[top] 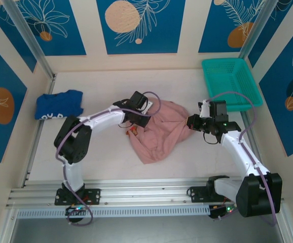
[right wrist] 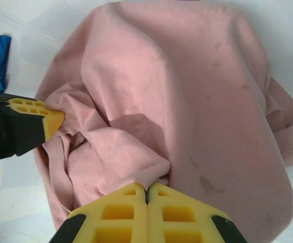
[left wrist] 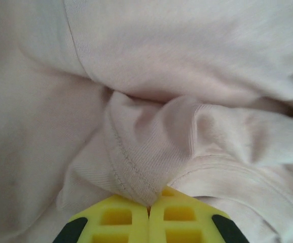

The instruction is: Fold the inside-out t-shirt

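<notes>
On the desk (top: 111, 86), the inside-out t-shirt (top: 159, 132) lies bunched, unfolded; left gripper (left wrist: 148, 206) and right gripper (right wrist: 146, 190) each pinch its fabric; folding entirely outstanding.

Dusty-pink t-shirt (top: 159, 134): one. Royal-blue garment (top: 59, 105): one. Teal mesh basket (top: 231, 81): one. Robot arms: two, left arm (top: 103, 120), right arm (top: 237, 149). Hands: two, left hand (left wrist: 148, 210), right hand (right wrist: 146, 195). Worktop (top: 101, 157): one. Blue leaf-print panels (top: 139, 25) on back wall: three.
</notes>
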Action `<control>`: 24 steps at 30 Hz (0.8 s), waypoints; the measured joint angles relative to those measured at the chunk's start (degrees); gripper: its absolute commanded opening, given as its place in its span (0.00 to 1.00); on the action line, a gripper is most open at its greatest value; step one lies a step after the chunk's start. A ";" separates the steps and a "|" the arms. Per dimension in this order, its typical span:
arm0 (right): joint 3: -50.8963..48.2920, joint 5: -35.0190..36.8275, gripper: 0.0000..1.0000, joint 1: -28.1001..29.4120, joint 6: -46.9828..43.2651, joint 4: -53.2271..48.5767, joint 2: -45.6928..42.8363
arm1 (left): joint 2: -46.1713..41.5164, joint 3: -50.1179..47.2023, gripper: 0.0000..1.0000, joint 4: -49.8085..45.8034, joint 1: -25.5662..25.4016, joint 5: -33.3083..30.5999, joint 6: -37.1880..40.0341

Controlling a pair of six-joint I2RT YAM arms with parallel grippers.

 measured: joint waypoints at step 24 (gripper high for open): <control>25.57 -2.10 0.00 14.86 -2.36 0.28 7.89 | -16.39 -0.76 0.32 -2.97 16.26 -18.16 -2.62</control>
